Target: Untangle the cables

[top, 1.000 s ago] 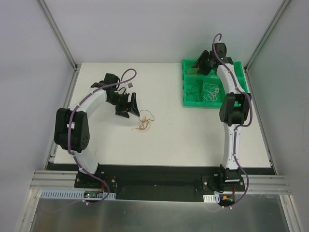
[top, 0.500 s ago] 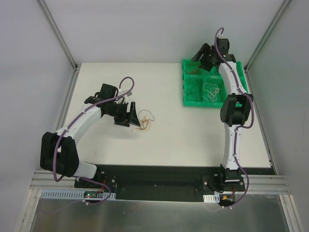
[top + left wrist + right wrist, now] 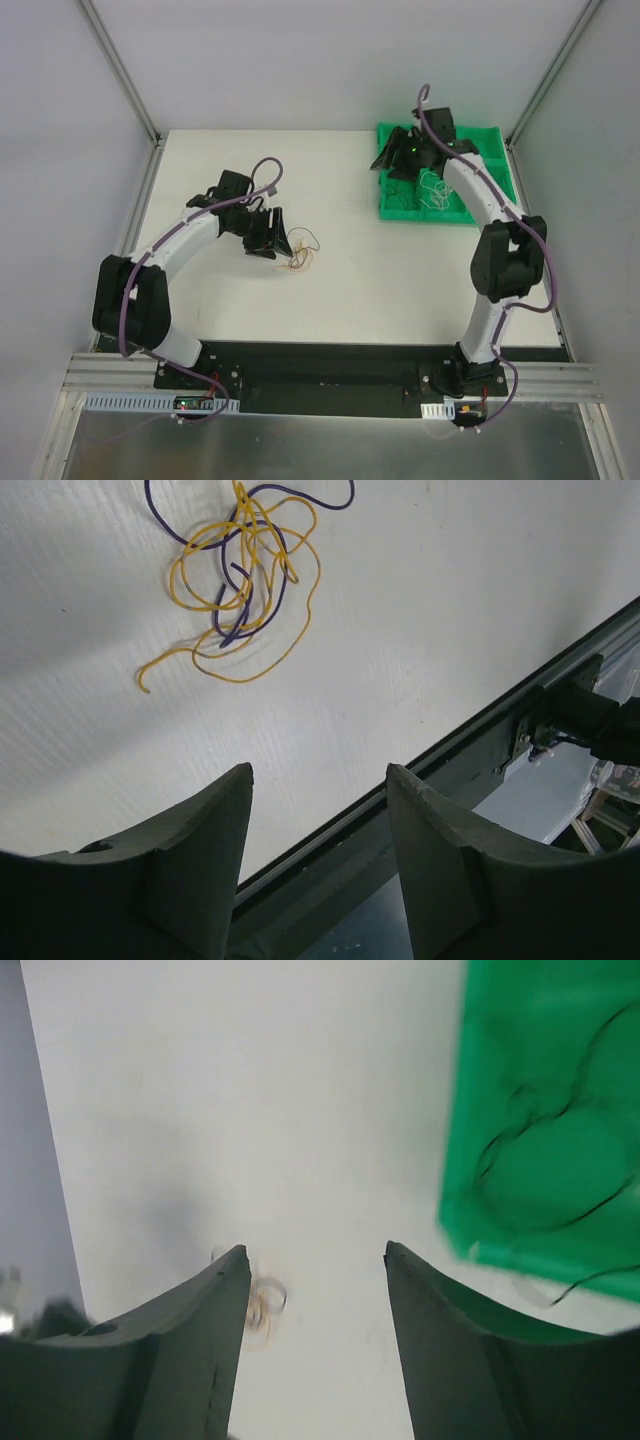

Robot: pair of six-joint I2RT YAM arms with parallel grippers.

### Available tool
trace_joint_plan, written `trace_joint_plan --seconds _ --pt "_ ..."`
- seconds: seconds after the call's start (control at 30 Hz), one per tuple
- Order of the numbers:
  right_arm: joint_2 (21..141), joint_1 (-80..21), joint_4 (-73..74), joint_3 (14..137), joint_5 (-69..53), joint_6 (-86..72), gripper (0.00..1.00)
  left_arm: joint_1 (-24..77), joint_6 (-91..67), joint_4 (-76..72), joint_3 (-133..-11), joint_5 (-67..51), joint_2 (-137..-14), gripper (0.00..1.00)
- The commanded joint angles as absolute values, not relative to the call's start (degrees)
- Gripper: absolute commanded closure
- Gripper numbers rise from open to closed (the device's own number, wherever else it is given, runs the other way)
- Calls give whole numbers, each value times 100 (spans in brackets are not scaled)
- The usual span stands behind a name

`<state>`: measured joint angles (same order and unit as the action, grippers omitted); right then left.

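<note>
A small tangle of thin orange-yellow and purple cables [image 3: 299, 254] lies on the white table [image 3: 400, 280], left of the middle. In the left wrist view the cables [image 3: 240, 575] lie ahead of the open, empty fingers. My left gripper [image 3: 279, 244] hovers just left of the tangle. My right gripper [image 3: 388, 160] is open and empty above the left edge of the green tray [image 3: 490, 135]. The right wrist view is blurred; it shows the tangle [image 3: 265, 1305] far off and a black cable [image 3: 545, 1175] in the tray.
The green tray holds a white cable [image 3: 436, 188] and black cable [image 3: 402, 189] in its compartments. The table's front edge with a dark rail [image 3: 480, 745] shows in the left wrist view. Walls and metal posts [image 3: 118, 65] bound the table.
My right gripper has swung left from the tray's back to over its left edge. My left gripper has shifted slightly toward the table's front, closer to the tangle.
</note>
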<state>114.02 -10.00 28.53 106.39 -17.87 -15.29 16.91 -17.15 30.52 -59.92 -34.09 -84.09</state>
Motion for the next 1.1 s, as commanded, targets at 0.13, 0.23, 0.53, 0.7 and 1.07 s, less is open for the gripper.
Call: trace_joint_plan --seconds 0.13,0.23,0.53,0.7,1.07 --pt "9852 -3004 1468 7929 -2848 -599 39 1687 -2583 2892 -6022 -3454 -8807 49" --pt "10238 -3444 1310 7857 -2778 -431 34 1687 -2742 2892 -5574 -3480 -8317 49" --pt "11205 -3832 1354 8472 -2303 -273 31 1687 -2839 3269 -4580 -3305 -6971 44" --pt "11750 -3832 1722 8893 -2057 201 32 1687 -2795 3349 -4482 -3243 -6689 36" --pt "11813 -3841 1846 9089 -2338 18 99 1670 -2654 3340 -5491 -3269 -7671 36"
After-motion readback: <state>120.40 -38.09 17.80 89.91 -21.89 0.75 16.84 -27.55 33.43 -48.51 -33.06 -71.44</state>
